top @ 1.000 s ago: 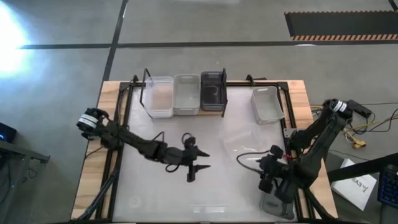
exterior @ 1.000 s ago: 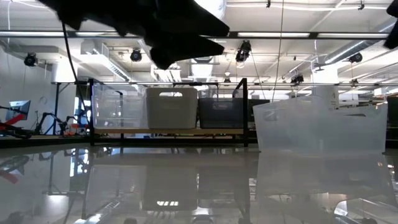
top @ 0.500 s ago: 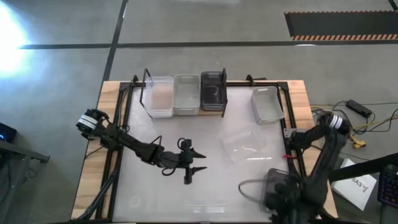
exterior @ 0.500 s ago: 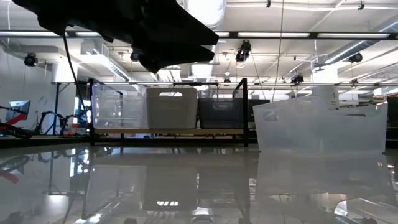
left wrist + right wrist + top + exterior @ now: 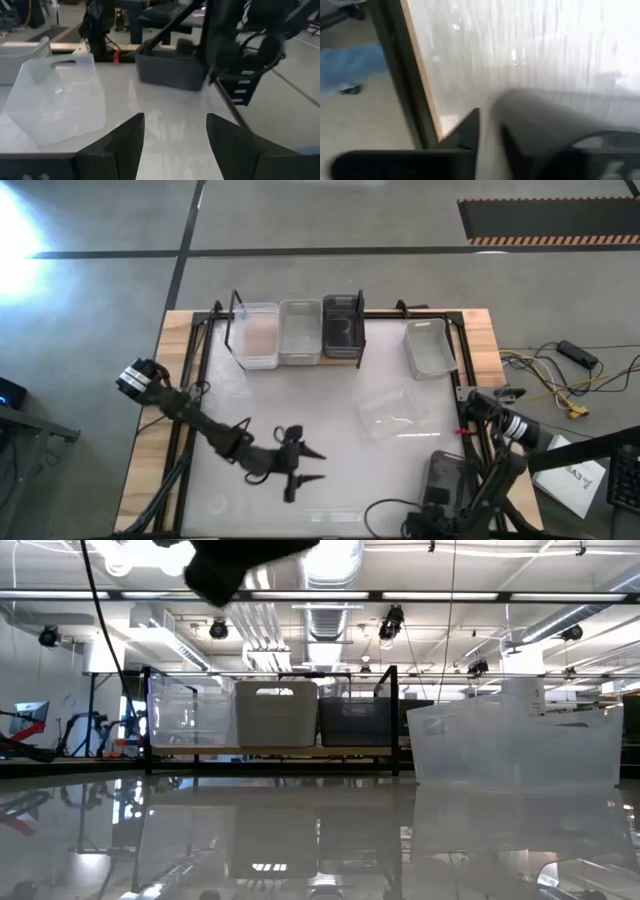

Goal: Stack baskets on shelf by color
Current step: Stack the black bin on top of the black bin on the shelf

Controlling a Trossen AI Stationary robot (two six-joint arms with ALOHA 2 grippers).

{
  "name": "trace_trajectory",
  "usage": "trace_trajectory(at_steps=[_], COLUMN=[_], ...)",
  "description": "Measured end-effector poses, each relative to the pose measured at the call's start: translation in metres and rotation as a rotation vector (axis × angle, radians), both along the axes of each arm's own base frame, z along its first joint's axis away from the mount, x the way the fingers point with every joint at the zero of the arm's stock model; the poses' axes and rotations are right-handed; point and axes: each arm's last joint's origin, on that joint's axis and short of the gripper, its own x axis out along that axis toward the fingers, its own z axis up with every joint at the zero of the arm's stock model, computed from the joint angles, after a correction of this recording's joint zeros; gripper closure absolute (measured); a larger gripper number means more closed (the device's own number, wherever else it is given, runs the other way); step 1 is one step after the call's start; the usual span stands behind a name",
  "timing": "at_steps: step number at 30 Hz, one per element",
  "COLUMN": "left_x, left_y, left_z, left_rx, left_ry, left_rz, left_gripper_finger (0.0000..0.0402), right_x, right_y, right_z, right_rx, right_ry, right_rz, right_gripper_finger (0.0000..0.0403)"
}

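On the shelf [image 5: 352, 363] at the table's far side stand a translucent basket [image 5: 258, 335], a light grey basket [image 5: 299, 332] and a dark grey basket [image 5: 342, 327], side by side. Loose on the table are a light grey basket [image 5: 430, 347], a translucent basket [image 5: 393, 412] and a dark grey basket [image 5: 443, 478] at the near right. My right gripper [image 5: 438, 515] points down over that dark basket's near end [image 5: 545, 117]. My left gripper [image 5: 300, 467] hovers open above the table's near middle, holding nothing.
The table's black frame rail [image 5: 402, 75] and near right corner lie close beside the dark grey basket. Cables [image 5: 560, 375] trail on the floor to the right. The loose translucent basket [image 5: 60, 102] lies between my left gripper and the right arm [image 5: 240, 45].
My right arm has swung toward the table's near edge and come down, tipping to point down over the loose dark grey basket, which has stayed in place. My left gripper has drifted toward the near edge, still open.
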Motion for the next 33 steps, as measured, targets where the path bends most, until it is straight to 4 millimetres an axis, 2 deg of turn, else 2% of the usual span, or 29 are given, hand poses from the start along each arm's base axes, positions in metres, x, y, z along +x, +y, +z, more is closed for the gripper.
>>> trace_trajectory(at_steps=[2,6,10,15,20,23,29,33], left_x=[-0.011,-0.037,-0.067,-0.097,-0.108,-0.109,-0.109,-0.109], left_y=[-0.015,-0.042,-0.061,-0.076,-0.082,-0.082,-0.081,-0.080], left_z=[0.005,0.013,0.023,0.029,0.028,0.028,0.028,0.027], left_rx=[0.004,0.024,0.066,0.123,0.150,0.150,0.155,0.154], left_ry=[-0.019,-0.053,-0.073,-0.088,-0.093,-0.094,-0.099,-0.099], left_rz=[0.011,0.063,0.149,0.238,0.229,0.235,0.273,0.274], left_gripper_finger=[0.0204,0.0204,0.0204,0.0204,0.0204,0.0204,0.0204,0.0204], right_x=[0.010,0.045,0.098,0.170,0.236,0.261,0.285,0.292], right_y=[0.001,0.009,0.010,-0.011,-0.056,-0.094,-0.165,-0.194], right_z=[-0.001,0.008,0.013,0.022,0.023,0.016,0.012,0.019], right_rx=[-0.003,0.073,0.108,0.050,0.005,-0.036,-0.116,-0.079], right_ry=[-0.017,-0.075,-0.212,-0.339,-0.374,-0.320,-0.228,-0.217], right_rz=[0.025,0.101,0.182,0.264,0.313,0.312,0.226,0.209], right_gripper_finger=[0.0371,0.0391,0.0394,0.0394,0.0394,0.0394,0.0389,0.0346])
